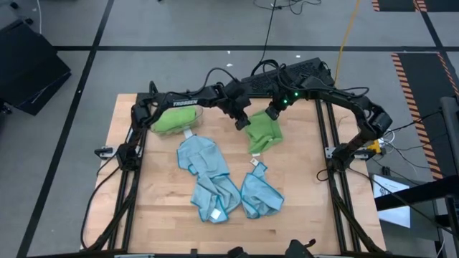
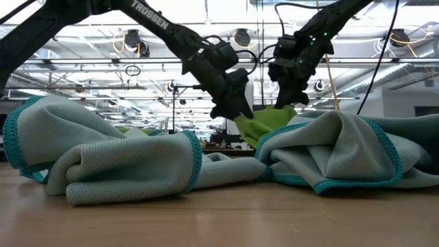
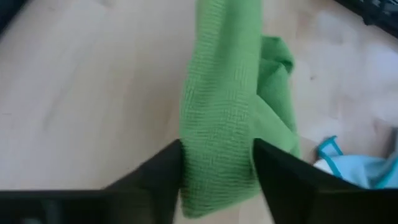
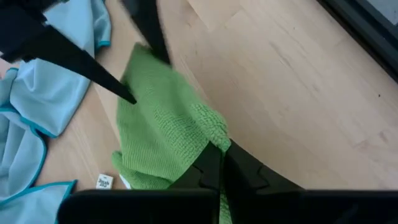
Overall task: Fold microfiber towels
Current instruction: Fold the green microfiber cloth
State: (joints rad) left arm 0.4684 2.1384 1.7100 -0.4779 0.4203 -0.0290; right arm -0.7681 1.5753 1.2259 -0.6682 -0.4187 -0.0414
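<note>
High view puts the left gripper and right gripper at the table's far middle, both at one lime green microfiber towel. Left fingers straddle its hanging edge; right fingers are pinched shut on a corner. Bare wooden table lies right of it. Crumpled light blue towels lie nearer. "TROSSEN" shows on the left arm.

Two lime green towels, two light blue towels, two dark arms.
</note>
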